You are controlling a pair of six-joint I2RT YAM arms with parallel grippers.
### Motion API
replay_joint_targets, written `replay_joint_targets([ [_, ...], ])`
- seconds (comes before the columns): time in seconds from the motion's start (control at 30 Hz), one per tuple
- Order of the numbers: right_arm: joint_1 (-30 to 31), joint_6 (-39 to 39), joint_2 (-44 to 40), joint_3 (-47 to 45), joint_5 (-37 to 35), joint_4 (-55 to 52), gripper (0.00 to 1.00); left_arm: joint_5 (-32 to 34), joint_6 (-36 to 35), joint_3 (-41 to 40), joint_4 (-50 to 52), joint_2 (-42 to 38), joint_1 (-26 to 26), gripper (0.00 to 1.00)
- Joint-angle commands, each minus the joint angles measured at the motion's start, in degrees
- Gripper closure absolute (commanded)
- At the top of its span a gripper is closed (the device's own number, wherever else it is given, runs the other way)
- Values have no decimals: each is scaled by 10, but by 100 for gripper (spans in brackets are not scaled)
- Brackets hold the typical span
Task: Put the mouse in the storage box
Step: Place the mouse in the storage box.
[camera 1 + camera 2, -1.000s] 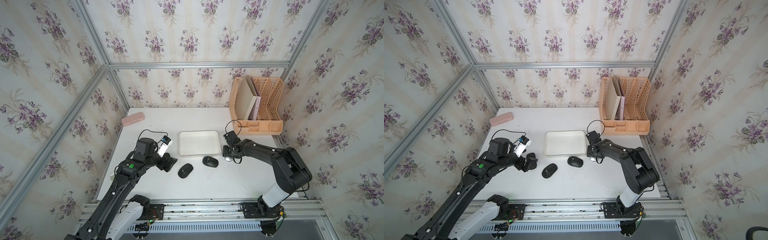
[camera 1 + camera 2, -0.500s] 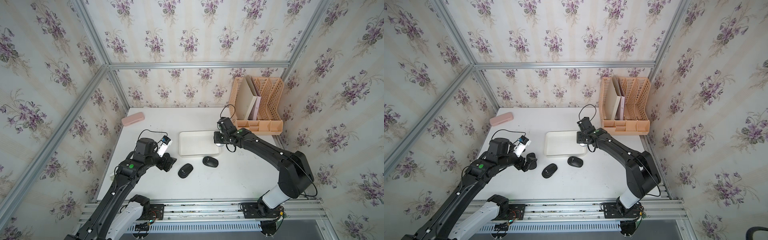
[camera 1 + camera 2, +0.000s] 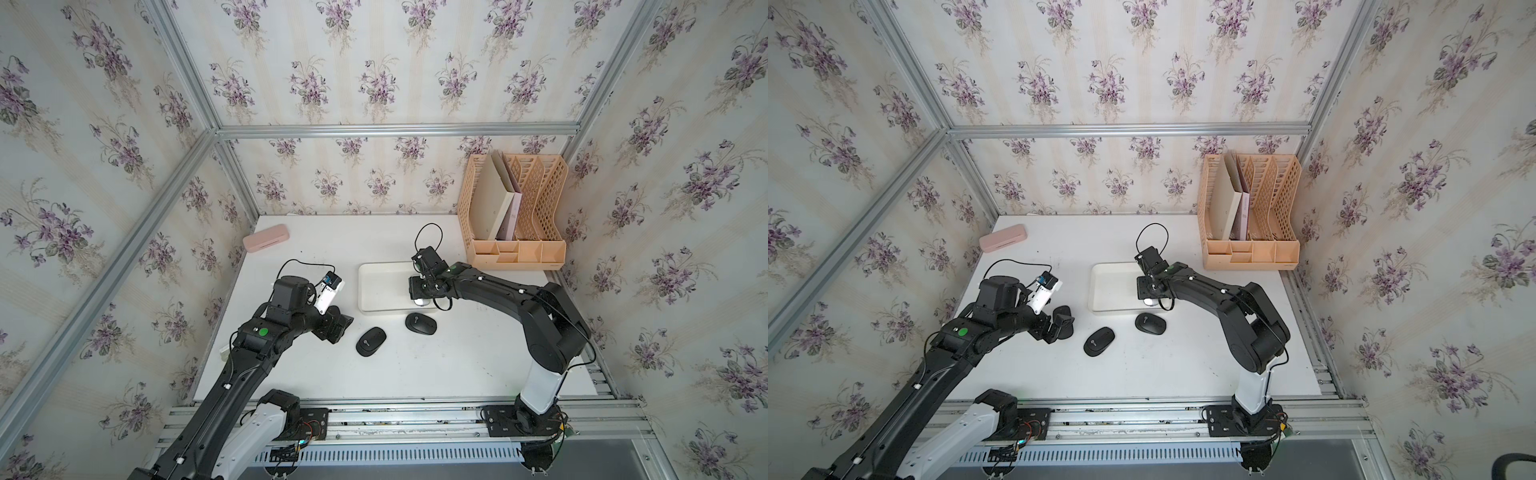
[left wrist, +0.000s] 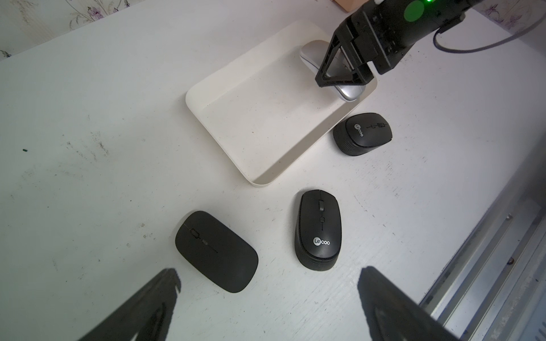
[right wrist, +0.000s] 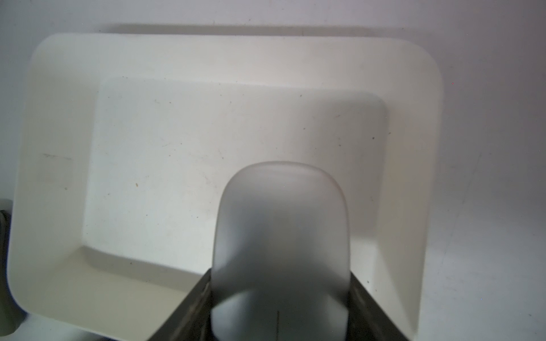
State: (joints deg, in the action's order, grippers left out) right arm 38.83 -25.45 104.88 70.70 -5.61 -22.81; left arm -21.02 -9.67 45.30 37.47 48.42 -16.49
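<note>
One silver mouse (image 5: pixel 280 230) is hanging over the storage box (image 5: pixel 59 147) at its right end — we are squeezing it in our right gripper (image 5: pixel 280 310). Our left gripper (image 4: pixel 269 274) is hovering wide open above the table (image 4: pixel 88 118).
</note>
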Motion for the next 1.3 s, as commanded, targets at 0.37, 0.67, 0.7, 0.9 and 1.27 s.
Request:
replay_joint_targets([
  [0.37, -12, 29, 40, 10, -56, 26, 49, 2, -6, -1, -7, -1, 0, 1],
  [0.67, -13, 37, 73, 30, -62, 24, 47, 19, -7, -1, -6, -1, 1, 1],
  [0.7, -13, 37, 73, 31, -63, 24, 47, 19, -7, -1, -6, -1, 0, 1],
  [0.9, -13, 34, 80, 32, -70, 18, 44, 17, -6, -1, -7, -1, 1, 1],
  [1.27, -12, 35, 73, 26, -105, 10, 31, 16, -5, -2, -7, -1, 1, 1],
])
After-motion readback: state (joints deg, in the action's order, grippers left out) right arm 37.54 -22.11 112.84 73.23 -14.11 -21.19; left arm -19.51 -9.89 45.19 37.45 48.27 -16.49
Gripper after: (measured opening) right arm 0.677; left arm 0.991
